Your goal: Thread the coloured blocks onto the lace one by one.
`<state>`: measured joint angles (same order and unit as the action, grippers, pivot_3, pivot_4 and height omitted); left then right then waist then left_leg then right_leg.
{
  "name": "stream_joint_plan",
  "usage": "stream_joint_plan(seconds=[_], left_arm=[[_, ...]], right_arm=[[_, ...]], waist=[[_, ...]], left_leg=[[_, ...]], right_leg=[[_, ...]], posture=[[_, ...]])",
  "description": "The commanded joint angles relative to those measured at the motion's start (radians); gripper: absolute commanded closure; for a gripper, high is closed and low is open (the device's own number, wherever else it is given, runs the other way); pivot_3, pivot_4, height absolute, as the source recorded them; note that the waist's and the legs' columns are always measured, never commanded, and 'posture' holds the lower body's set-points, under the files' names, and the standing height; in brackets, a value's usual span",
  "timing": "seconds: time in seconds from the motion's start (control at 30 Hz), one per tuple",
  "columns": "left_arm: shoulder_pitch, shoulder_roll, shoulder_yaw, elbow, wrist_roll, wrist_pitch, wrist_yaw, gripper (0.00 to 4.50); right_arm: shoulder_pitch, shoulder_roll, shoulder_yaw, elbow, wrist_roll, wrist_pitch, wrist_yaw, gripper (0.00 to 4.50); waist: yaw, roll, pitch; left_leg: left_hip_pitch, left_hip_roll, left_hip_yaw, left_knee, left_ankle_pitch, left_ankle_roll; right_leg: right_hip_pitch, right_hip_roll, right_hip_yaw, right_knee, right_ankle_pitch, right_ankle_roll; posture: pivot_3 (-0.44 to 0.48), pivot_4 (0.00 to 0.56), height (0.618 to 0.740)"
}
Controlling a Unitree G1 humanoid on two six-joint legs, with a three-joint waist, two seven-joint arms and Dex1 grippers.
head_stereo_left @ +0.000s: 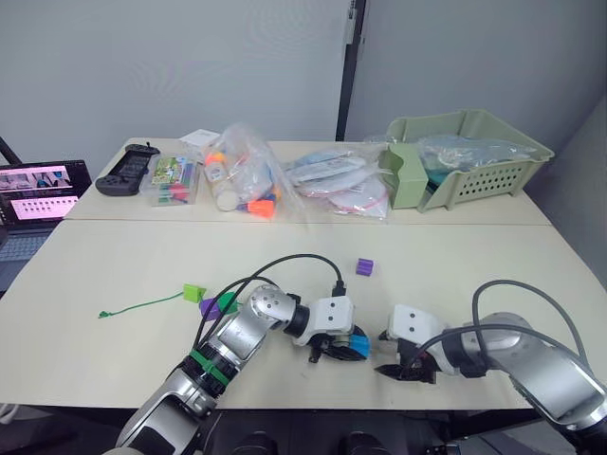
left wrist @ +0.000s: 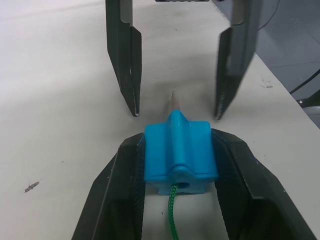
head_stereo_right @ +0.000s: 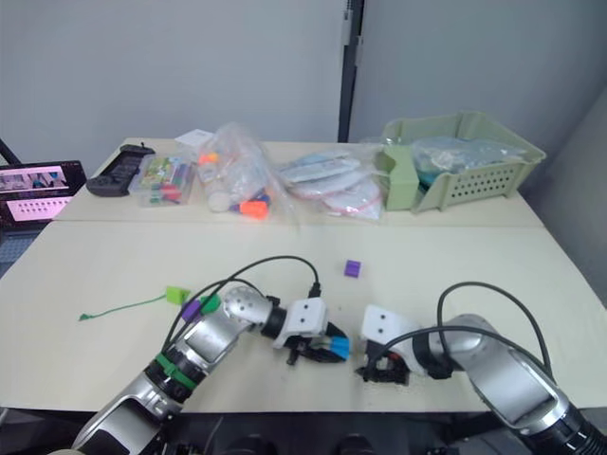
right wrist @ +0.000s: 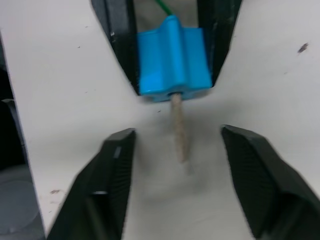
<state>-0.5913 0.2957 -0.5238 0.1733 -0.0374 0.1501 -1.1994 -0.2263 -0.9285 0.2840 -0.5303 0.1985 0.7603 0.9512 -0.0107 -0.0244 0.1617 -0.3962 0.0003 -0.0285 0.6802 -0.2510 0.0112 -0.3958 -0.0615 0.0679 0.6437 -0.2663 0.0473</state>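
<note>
My left gripper (left wrist: 177, 165) clamps the blue block (left wrist: 180, 152) low over the table, and the lace's pale tip (right wrist: 178, 131) pokes through it straight toward my right gripper (right wrist: 182, 185), whose fingers stand apart, seemingly flanking it

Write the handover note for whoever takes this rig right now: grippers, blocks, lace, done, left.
Left gripper: shut on the blue block, lace through it, pale tip poking out.
Right gripper: open, facing the tip, not gripping it.
Lime green block near the lace's far end; one purple block and the dark green block beside the left arm; the other purple block loose mid-table.
Left: pull the tip through, then thread the rest.
</note>
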Motion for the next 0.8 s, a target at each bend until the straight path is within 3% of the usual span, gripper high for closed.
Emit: stream_joint_plan(seconds=[0.03, 0.17, 0.5, 0.8], left_arm=[[-0.003, 0.0, -0.004, -0.024, -0.001, -0.004, -0.01, 3.12], [-0.002, 0.006, -0.003, -0.026, -0.001, -0.005, -0.012, 3.12], [0.006, 0.08, 0.034, -0.043, -0.017, 0.004, -0.038, 3.12], [0.001, 0.334, 0.159, 0.084, -0.049, -0.111, -0.158, 3.12]], right_arm=[[-0.019, 0.0, -0.004, -0.007, -0.008, -0.004, -0.002, 3.15], [-0.016, -0.004, -0.003, -0.012, -0.005, -0.001, -0.001, 4.47], [-0.004, -0.006, -0.003, -0.014, 0.002, -0.031, 0.014, 4.5], [-0.028, 0.002, 0.017, 0.011, -0.014, -0.084, 0.037, 4.5]], waist=[[0.0, 0.0, 0.0], [0.0, 0.0, 0.0], [-0.004, 0.0, 0.0], [-0.008, 0.0, 0.0]], left_leg=[[0.0, 0.0, 0.0, 0.0, 0.0, 0.0], [0.0, 0.0, 0.0, 0.0, 0.0, 0.0], [0.0, 0.0, 0.0, 0.0, 0.0, 0.0], [0.0, 0.002, 0.001, 0.0, 0.0, 0.0]], right_leg=[[0.0, 0.0, 0.0, 0.0, 0.0, 0.0], [0.0, 0.0, 0.0, 0.0, 0.0, 0.0], [-0.001, 0.0, 0.0, 0.001, 0.0, 0.0], [-0.004, 0.001, 0.0, 0.004, 0.0, 0.0]], posture=[[0.0, 0.15, 0.74], [0.0, 0.15, 0.74], [0.0, 0.15, 0.74], [0.0, 0.15, 0.74]])
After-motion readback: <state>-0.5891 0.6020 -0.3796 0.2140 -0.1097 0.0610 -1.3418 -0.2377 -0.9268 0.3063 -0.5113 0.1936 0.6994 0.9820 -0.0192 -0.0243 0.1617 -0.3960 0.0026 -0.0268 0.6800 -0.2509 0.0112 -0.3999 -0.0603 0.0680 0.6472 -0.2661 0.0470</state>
